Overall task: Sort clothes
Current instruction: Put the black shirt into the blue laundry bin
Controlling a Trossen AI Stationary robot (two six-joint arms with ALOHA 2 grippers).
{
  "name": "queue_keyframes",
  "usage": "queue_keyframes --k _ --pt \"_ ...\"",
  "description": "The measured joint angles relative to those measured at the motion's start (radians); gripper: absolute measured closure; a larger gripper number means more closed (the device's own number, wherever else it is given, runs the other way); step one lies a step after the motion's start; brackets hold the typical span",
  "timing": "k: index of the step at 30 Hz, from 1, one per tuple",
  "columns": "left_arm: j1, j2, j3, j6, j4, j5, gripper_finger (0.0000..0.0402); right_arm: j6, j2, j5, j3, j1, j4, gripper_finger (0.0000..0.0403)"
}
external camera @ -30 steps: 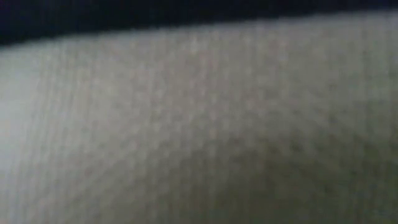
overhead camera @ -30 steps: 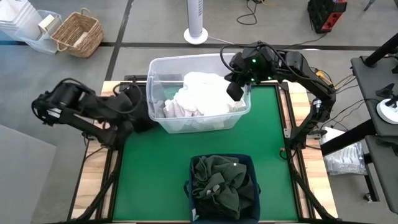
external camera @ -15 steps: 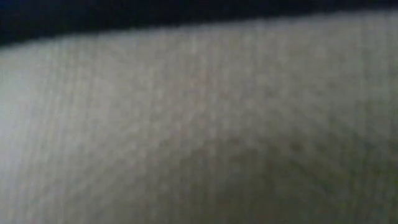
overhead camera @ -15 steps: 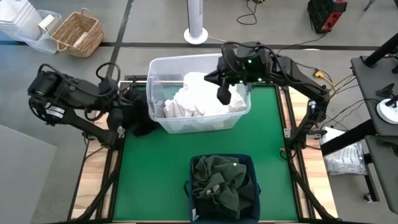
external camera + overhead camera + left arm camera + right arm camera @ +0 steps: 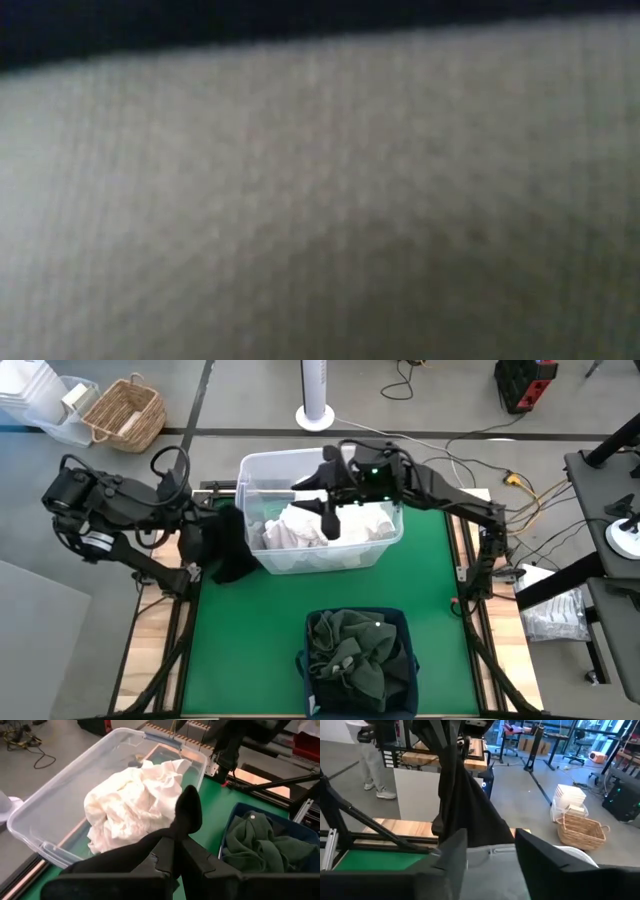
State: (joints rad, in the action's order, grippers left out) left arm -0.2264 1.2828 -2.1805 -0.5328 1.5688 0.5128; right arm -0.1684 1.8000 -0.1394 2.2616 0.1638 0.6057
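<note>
My left gripper [image 5: 200,520] is shut on a black garment [image 5: 218,550] at the table's left edge, just outside the left wall of the clear tub [image 5: 252,470]. White clothes [image 5: 300,525] lie heaped in the tub. My right gripper [image 5: 329,525] is open and empty above the white heap; its wrist view [image 5: 492,857] looks over the tub's rim at the hanging black garment [image 5: 465,815]. Dark green clothes [image 5: 358,655] fill the navy bin [image 5: 402,625] at the table's near edge. The low view is covered by pale blurred cloth. My left gripper pinches a bunched fold of the black garment [image 5: 172,837] between its two shut fingers; a rounded lobe of cloth [image 5: 189,807] sticks out past the fingertips. The rest hangs slack below the gripper [image 5: 462,827], beside the tub's left wall.
The green mat [image 5: 250,630] lies bare between the tub and the bin. Beyond the table's far side stand a white fan base [image 5: 315,415], a wicker basket [image 5: 125,415] and cables. A person's legs [image 5: 372,765] show in the room.
My right gripper has swung from the tub's right rim toward the table's left and now hangs over the white heap. My left arm has risen and drawn back, and the black garment has been lifted and now hangs longer beside the tub.
</note>
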Motion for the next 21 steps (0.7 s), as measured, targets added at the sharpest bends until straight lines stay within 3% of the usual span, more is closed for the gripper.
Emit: queue_keyframes --k 10,21 --pt "0.000 0.063 -0.103 0.039 -0.007 0.052 0.0401 0.014 0.093 -0.080 0.000 -0.027 -0.193 0.0129" --pt "0.000 0.119 -0.167 0.101 -0.089 0.081 0.0401 0.148 0.190 -0.177 0.000 -0.036 -0.405 0.0081"
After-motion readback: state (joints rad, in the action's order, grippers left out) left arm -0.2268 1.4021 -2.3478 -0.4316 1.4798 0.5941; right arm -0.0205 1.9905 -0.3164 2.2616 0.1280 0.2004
